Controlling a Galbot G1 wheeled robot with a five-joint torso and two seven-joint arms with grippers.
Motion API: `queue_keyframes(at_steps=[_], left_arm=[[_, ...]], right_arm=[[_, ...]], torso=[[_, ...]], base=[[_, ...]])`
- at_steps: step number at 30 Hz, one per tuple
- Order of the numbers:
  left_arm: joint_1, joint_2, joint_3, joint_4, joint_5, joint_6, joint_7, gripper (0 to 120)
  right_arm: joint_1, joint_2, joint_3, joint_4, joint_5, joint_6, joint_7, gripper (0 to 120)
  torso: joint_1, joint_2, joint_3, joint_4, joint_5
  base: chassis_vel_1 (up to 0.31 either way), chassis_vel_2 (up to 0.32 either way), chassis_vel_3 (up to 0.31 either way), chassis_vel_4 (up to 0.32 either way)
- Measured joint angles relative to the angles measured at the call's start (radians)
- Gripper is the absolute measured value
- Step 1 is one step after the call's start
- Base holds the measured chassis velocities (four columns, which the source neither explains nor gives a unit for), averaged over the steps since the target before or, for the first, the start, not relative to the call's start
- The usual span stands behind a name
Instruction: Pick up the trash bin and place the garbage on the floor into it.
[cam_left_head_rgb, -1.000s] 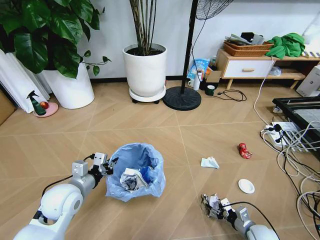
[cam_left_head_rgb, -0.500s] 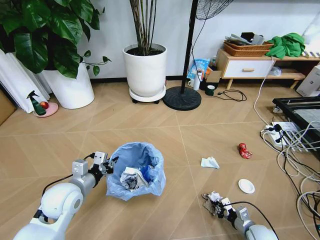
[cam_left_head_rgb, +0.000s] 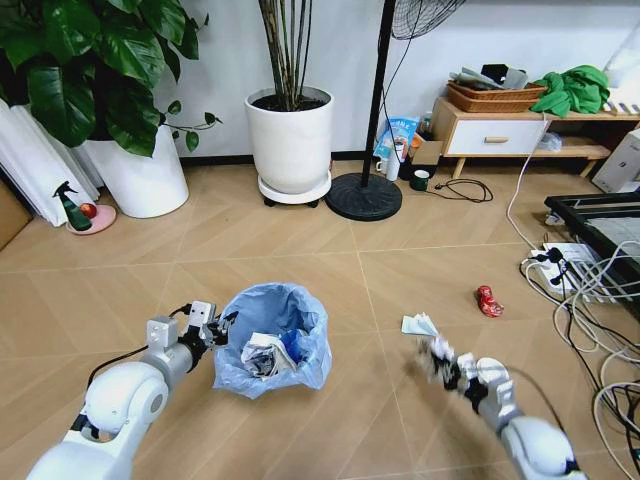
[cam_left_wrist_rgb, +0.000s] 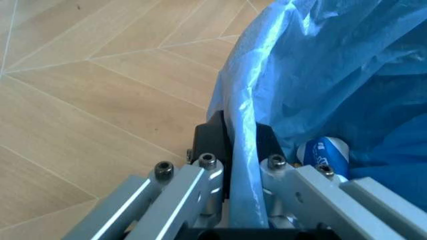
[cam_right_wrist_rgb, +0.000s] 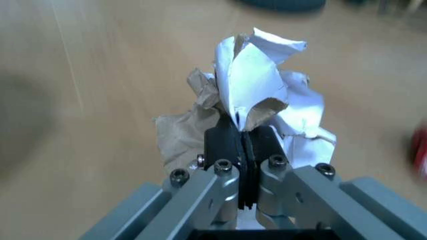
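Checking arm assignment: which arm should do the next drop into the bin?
Right, probably. The right gripper is shut on a crumpled paper wad, raised over the floor beside the trash bin. The left gripper is clamped on the bin's bag rim, so it is occupied.

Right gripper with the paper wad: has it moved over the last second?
Yes. The right gripper has lifted the paper wad off the floor, toward the crumpled tissue.

**No readable text**

We found no lettering, number or sign we could read. The blue-and-white can (cam_left_wrist_rgb: 325, 154) inside the light-blue plastic bag (cam_left_wrist_rgb: 333, 75) carried white marks, and the blue packet (cam_left_head_rgb: 397, 135) by the fan stand showed print, both too small to make out.
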Motion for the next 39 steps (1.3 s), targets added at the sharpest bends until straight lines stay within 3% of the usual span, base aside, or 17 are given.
queue_keyframes(at_steps=[9, 12, 17, 24, 28, 39], left_arm=[[-0.051, 0.008, 0.029, 0.041, -0.008, 0.003, 0.006, 1], [-0.077, 0.021, 0.051, 0.059, -0.012, 0.005, 0.016, 1], [-0.105, 0.025, 0.073, 0.081, -0.013, 0.011, 0.028, 1], [-0.137, 0.023, 0.113, 0.099, -0.019, 0.015, 0.027, 1], [-0.187, 0.019, 0.161, 0.114, -0.044, 0.026, 0.008, 1], [-0.222, 0.017, 0.182, 0.131, -0.063, 0.033, -0.004, 1]], right_arm=[[0.122, -0.136, -0.136, 0.19, 0.173, -0.075, 0.095, 0], [0.2, -0.215, -0.224, 0.251, 0.277, -0.099, 0.123, 0], [0.291, -0.278, -0.334, 0.334, 0.389, -0.15, 0.133, 0], [0.377, -0.294, -0.491, 0.374, 0.486, -0.19, 0.138, 0], [0.459, -0.284, -0.638, 0.353, 0.525, -0.201, 0.145, 0], [0.465, -0.277, -0.747, 0.33, 0.497, -0.219, 0.147, 2]], torso=[[0.0, 0.0, 0.0, 0.0, 0.0003], [0.0, 0.0, 0.0, -0.0001, 0.0005], [0.0, 0.0, 0.0, 0.0, 0.0], [0.0, 0.0, 0.0, 0.0, 0.0003], [0.0, 0.0, 0.0, 0.0001, 0.0005], [0.0, 0.0, 0.0, -0.0001, 0.0002]], base=[[0.0, 0.0, 0.0, 0.0], [0.0, 0.0, 0.0, 0.0], [0.0, 0.0, 0.0, 0.0], [0.0, 0.0, 0.0, 0.0], [0.0, 0.0, 0.0, 0.0], [0.0, 0.0, 0.0, 0.0]])
